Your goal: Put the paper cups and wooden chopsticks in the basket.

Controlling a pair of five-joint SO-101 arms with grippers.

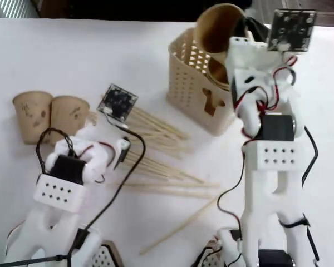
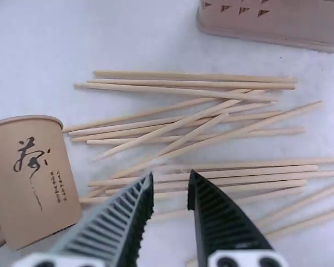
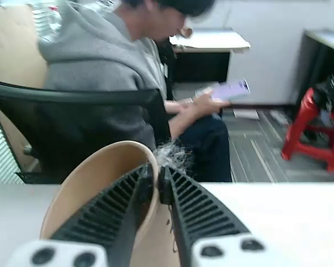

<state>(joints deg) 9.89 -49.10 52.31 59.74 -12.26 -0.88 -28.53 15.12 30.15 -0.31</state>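
While the right gripper (image 3: 156,179) clamps a paper cup (image 1: 216,25) by its rim over the basket (image 1: 190,83), far right: cup delivery in hand.
Next, likely: release into the basket. The left gripper (image 2: 170,186), fingers apart, hangs over the wooden chopsticks (image 2: 195,114) mid-table; two more cups (image 1: 67,117) stand left.

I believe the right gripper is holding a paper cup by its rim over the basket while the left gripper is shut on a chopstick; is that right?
Not quite: the left gripper is open and holds nothing, its jaws apart above the loose chopsticks, as the left wrist view shows. The right gripper does pinch the paper cup by its rim over the basket.
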